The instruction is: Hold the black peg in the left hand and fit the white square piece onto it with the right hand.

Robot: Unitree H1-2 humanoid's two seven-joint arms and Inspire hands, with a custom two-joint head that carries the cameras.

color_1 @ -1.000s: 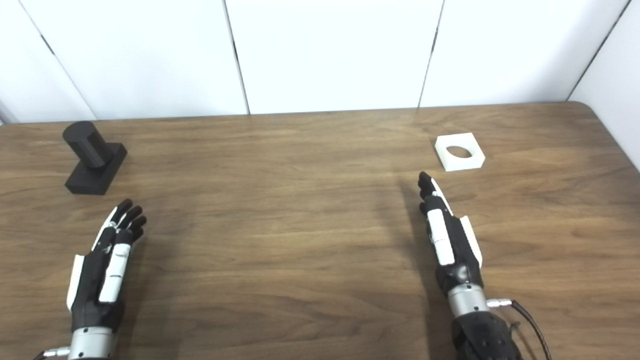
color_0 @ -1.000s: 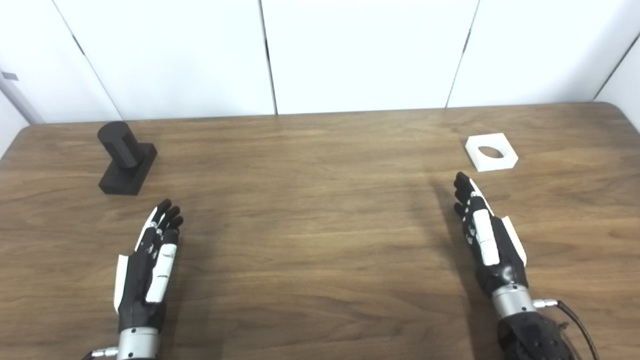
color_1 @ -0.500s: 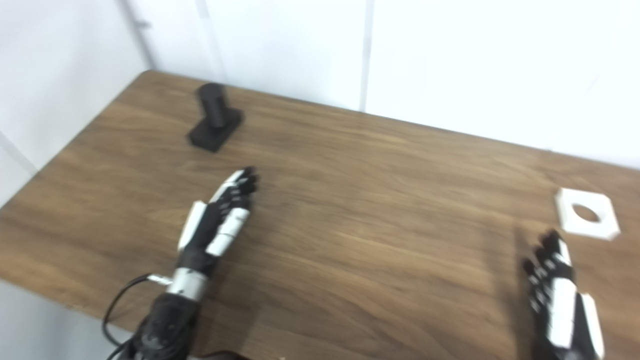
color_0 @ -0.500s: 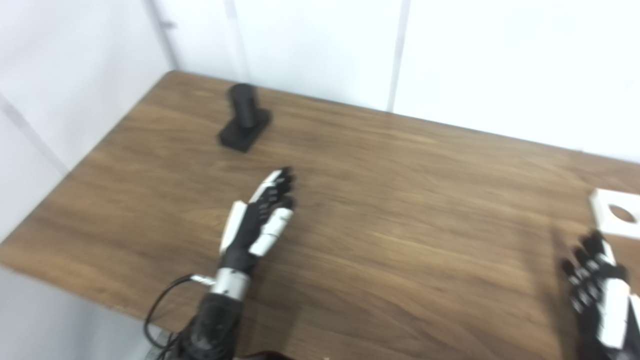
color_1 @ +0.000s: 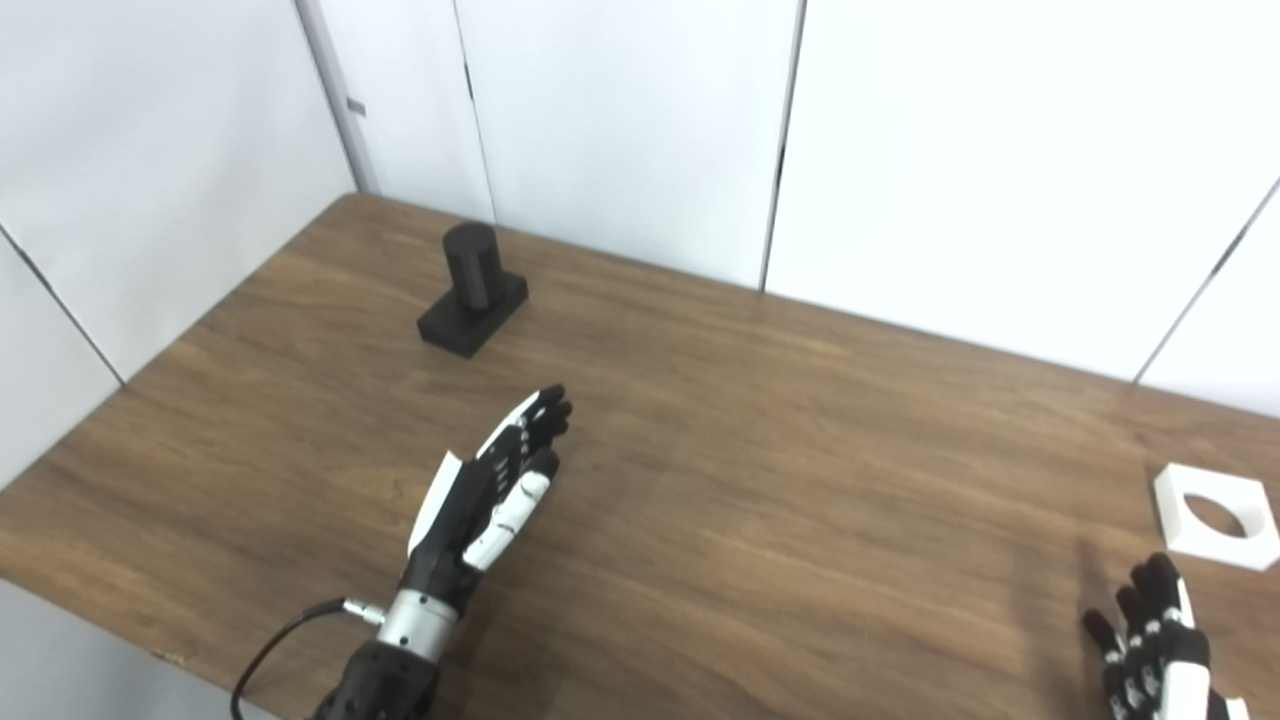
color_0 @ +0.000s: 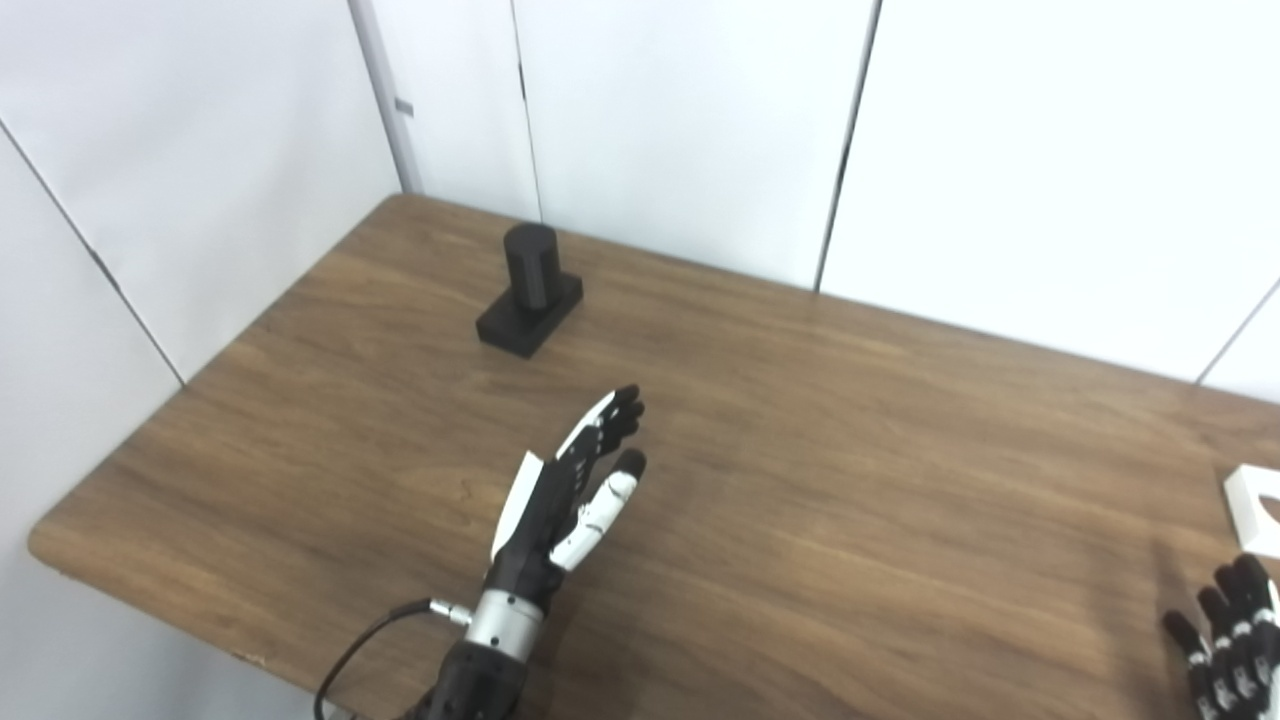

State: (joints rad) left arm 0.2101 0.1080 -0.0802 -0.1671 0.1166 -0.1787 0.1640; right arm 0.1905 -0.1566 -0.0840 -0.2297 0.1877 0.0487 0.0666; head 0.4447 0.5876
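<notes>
Left eye view: the whole frame has swung left since a second ago, so that's head motion, not the parts moving. The black peg [color_0: 530, 288] sits upright on its base near the far left corner of the counter [color_0: 860, 520], where it was before relative to the counter edges. Left hand [color_0: 570, 495] is flat, fingers extended and close together, holding nothing, hovering well short of the peg on the near side. It has come no closer to the peg and isn't touching it. White square piece [color_0: 1256, 510] is far right of the peg, cut off by the frame edge. Right hand [color_0: 1228, 640] only shows fingertips at the bottom corner, spread, empty.

Right eye view: same layout. Peg [color_1: 471, 290] untouched, left hand [color_1: 487, 500] near it but clearly apart, thumb alongside the palm. The white piece [color_1: 1215, 517] is fully visible here, lying flat with its round hole facing up, well apart from the peg. Right hand [color_1: 1150, 640] sits just on the near side of the piece, fingers apart; probably not in contact, though the crop makes that hard to confirm.

Read: gaze has shifted to the peg, so the peg grasp looks like the step in hand. Nothing picked up yet.
</notes>
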